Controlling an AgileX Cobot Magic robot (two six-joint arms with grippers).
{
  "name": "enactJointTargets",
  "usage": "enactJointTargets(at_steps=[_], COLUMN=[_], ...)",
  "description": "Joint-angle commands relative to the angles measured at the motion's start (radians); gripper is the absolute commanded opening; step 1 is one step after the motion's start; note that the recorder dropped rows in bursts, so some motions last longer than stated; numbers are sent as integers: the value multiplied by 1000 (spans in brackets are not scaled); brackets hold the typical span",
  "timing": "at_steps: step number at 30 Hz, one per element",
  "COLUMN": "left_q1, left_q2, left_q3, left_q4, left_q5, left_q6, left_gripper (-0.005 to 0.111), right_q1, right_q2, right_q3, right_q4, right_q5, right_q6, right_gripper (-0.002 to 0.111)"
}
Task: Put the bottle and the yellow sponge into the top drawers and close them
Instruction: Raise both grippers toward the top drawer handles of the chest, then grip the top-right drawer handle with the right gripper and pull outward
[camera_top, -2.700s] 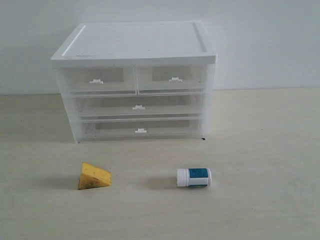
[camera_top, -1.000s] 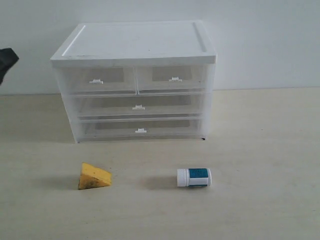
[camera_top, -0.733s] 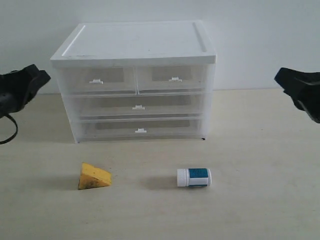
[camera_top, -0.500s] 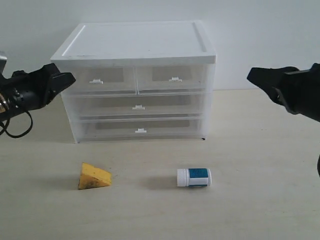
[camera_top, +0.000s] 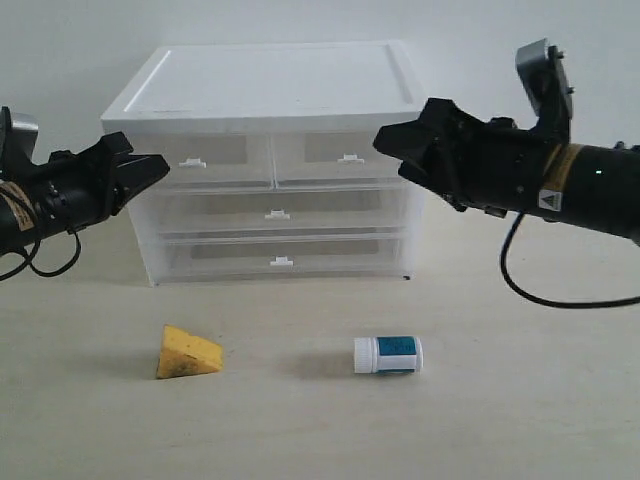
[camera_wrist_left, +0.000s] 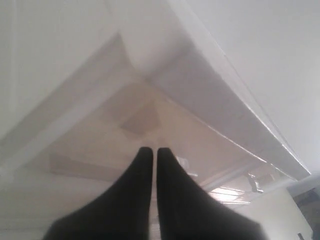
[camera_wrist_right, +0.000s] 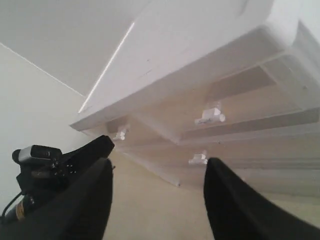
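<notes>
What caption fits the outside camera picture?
Left hand and right hand flank the closed top drawers; yellow sponge and bottle lie on the table.

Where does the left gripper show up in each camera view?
Exterior: left gripper at the picture's left, tips by the chest's upper left front.
Left wrist: foreground, shut, pointing at the chest.
Right wrist: small, beyond the chest's far end.
Shared landmark: the chest's white top.

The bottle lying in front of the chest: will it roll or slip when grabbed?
Probably apt to roll: the bottle lies on its side on the flat table, and its body looks round. It looks like small plastic, so likely light and stiff. The smooth label may be slippery.
</notes>
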Motion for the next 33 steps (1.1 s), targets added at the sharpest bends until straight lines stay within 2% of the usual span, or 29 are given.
enactJointTargets(at_steps=[1,5,13,21,22,23,24,25,27,33], left_q1=[3,3,3,3,3,3,3,3,3,3], left_q2=[-1,-1,-1,-1,-1,-1,-1,-1,-1,-1], left_q3=[-7,-7,-7,-7,-7,-7,-7,-7,-7,-7], left_q4=[10,8,8,8,8,8,8,8,8,10], left_q5=[4,2,-8,-4,-4,-4,-4,-4,-4,-4], left_q6=[-3,-3,-3,-3,-3,-3,-3,-3,-3,-3], left_gripper=[4,4,4,4,4,4,4,4,4,4], right_q1=[11,11,13,37,37,37,37,37,37,37], right_q2=[131,234,274,307,307,307,307,307,307,305], right_q3=[-120,-189,-246,-280,-280,-280,-280,-280,-280,-278], right_q4=[-39,-36,54,59,63,64,64,67,95,-10], right_q5=[30,-25,-30,-13,-16,-16,-15,-12,-12,-25], right_q6=[180,232,234,242,242,242,235,214,203,170], right_gripper=[50,50,50,50,47,37,31,17,0,0])
